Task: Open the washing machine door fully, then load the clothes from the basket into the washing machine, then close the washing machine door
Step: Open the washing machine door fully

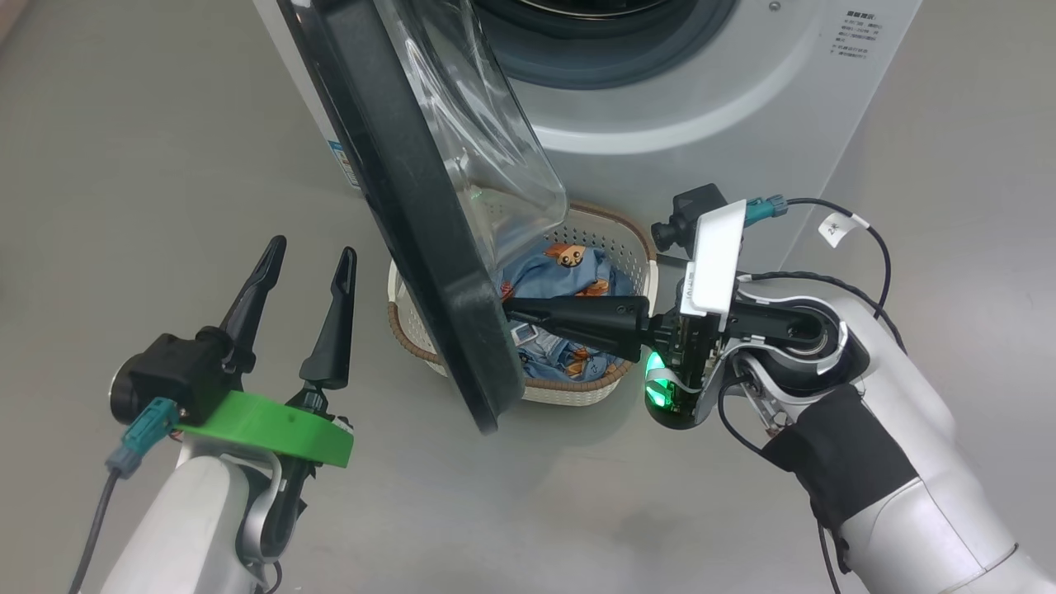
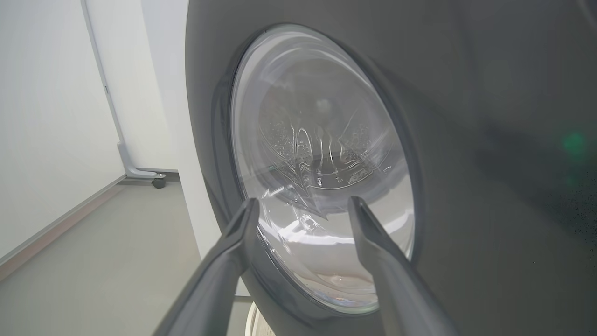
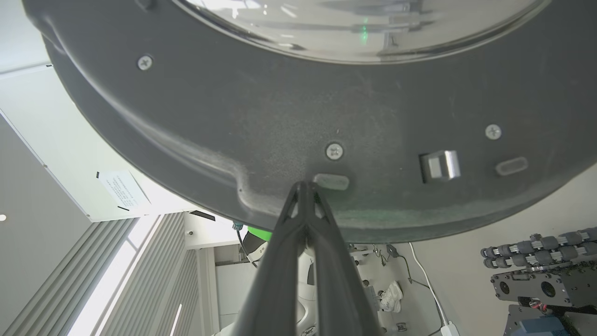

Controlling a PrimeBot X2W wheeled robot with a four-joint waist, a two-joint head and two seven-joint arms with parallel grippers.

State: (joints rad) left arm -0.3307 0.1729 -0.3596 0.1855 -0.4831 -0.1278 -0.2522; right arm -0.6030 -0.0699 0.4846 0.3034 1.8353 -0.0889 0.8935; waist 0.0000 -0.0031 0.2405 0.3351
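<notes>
Grey floor [image 1: 124, 124] w/ basket [image 1: 569, 389]; white wall [image 2: 46, 116].

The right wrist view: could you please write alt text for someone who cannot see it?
The right pincer, shut, points its tips at the dark inner rim of the washing machine door, just below a screw. The door's clear glass bowl curves above, and a metal latch sits to the right.
</notes>
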